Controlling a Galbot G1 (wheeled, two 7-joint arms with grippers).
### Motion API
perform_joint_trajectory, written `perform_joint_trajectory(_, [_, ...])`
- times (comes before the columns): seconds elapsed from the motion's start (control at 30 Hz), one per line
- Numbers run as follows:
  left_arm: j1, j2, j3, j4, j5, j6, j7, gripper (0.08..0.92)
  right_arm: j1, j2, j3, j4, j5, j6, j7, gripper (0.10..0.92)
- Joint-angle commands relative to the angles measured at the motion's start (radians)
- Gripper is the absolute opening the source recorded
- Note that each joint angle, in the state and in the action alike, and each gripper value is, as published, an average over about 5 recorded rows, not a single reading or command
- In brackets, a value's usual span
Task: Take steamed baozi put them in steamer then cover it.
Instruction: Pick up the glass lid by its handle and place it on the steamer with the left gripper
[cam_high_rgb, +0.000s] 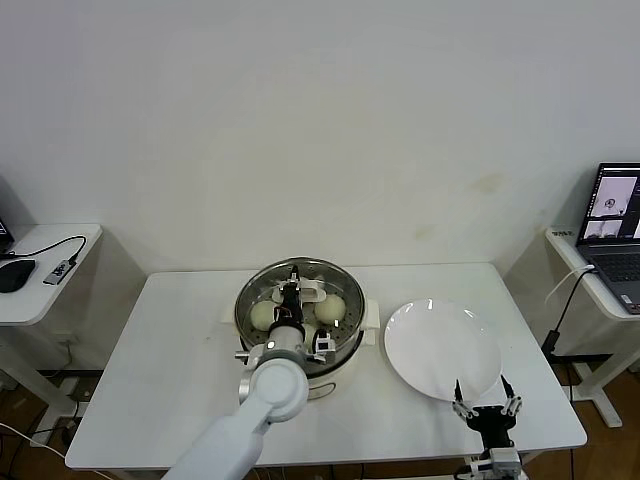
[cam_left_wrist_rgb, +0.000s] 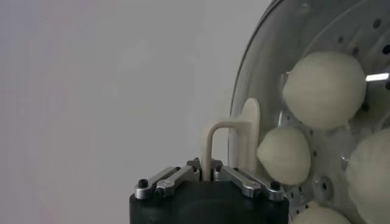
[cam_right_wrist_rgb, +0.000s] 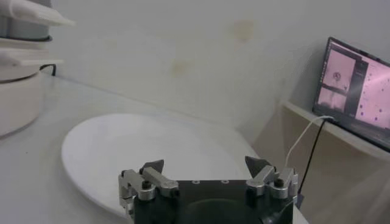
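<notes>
White counter (cam_high_rgb: 160, 380) underneath everything, wide and bare toward its left side.

At mid-counter, the steamer (cam_high_rgb: 343, 372): shiny steel bowl on a cream base, set within the left arm's reach, presumably so loading and covering need no long stretch.

Just right of it, near but apart, a flat white plate (cam_high_rgb: 442, 350), nothing on it; judged to be where the buns came from.

On the steamer's mouth, the cover (cam_high_rgb: 335, 282), clear glass with a metal rim, lying flat over the tray. Fully seated or a touch raised: cannot tell from above.

Under the glass, the steamed baozi (cam_left_wrist_rgb: 326, 88), four pale rounds on the perforated tray, close together, well inside the rim. Loading judged finished.

Above the lid's centre, the left gripper (cam_high_rgb: 290, 300), jaws clenched tight on the cream bar handle (cam_left_wrist_rgb: 228, 137), pinching the thin bar at its middle, probably to keep the lid level and stop it swinging. Covering judged all but done; letting go and lifting clear likely the only move remaining. Risk worth noting: dragging the lid askew if pulled away before release.

Near the counter's front edge, just beside the plate, the right gripper (cam_high_rgb: 486, 408), jaws spread wide, grasping nothing, parked out of the way.
</notes>
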Motion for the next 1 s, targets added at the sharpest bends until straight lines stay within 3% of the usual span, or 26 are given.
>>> perform_joint_trajectory(0.03, [0.002,-0.005,0.004,0.005,0.005,0.002,0.009,0.146,0.001,0.000,-0.002,-0.003,-0.001,-0.001,-0.001,0.823])
perform_joint_trajectory(0.63, [0.010,-0.007,-0.005,-0.024,-0.014,0.003,0.010,0.162,0.002,0.001,-0.018,-0.006,-0.009,-0.001,-0.005,0.823])
perform_joint_trajectory(1.0, [0.122,0.042,-0.043,-0.147,-0.014,-0.006,-0.011,0.463,0.004,0.005,-0.029,-0.006,-0.024,-0.003,-0.006,0.823])
